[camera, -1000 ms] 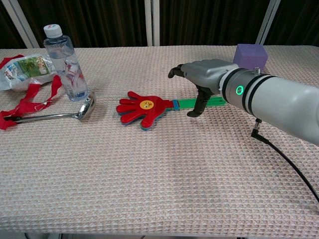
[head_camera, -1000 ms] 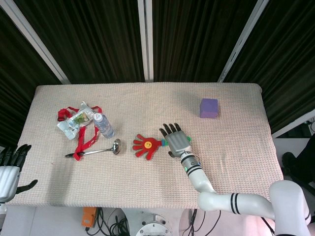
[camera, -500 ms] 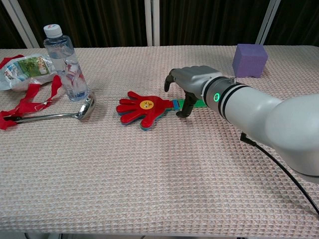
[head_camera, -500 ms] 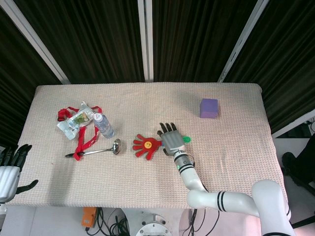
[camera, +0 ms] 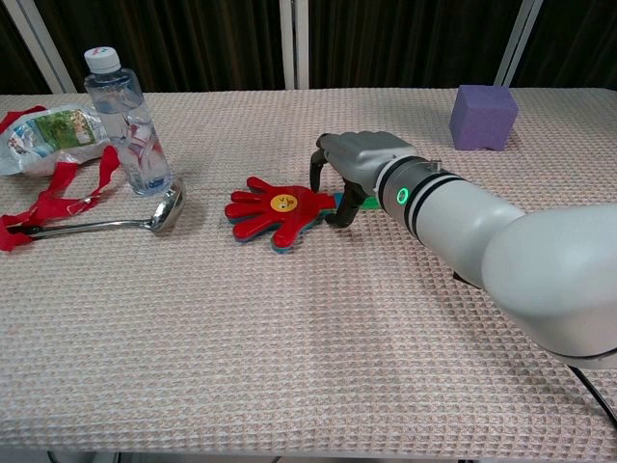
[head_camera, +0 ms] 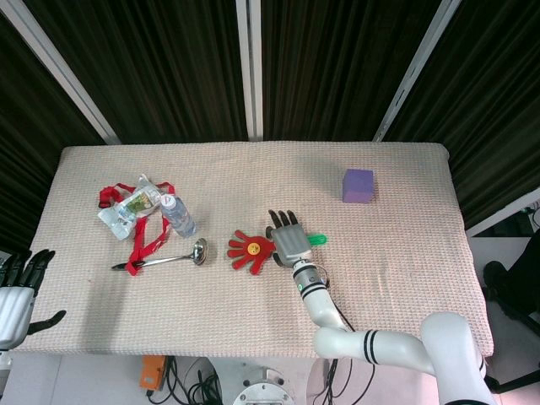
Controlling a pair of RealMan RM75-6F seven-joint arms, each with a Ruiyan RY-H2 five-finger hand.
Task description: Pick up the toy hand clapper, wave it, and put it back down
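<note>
woven beige cloth covers the desk (camera: 289,367). nearest item in play: right hand (camera: 359,159) arched over the green handle of the toy hand clapper (camera: 275,212), fingers (camera: 339,210) curled down either side of the handle. whether they have actually clamped it, cannot tell; clapper lies flat at mid-desk, red palm pointing toward the ladle (camera: 106,220).

risks, judged:
- handle is thin and low on the cloth; fingertips may scrape the weave and push the clapper sideways instead of getting under it.
- grip sits close to the red palm, so a loose hold could let it pivot or fly out once waved.
- a wide wave could reach the water bottle (camera: 129,121) and tip it.

left hand (head_camera: 15,291) waits off the near left corner, fingers spread, holding nothing.

count: one clapper, one ladle, one bottle, one snack packet (camera: 48,137), one red lanyard (camera: 60,193), one purple block (camera: 482,116) far right.
</note>
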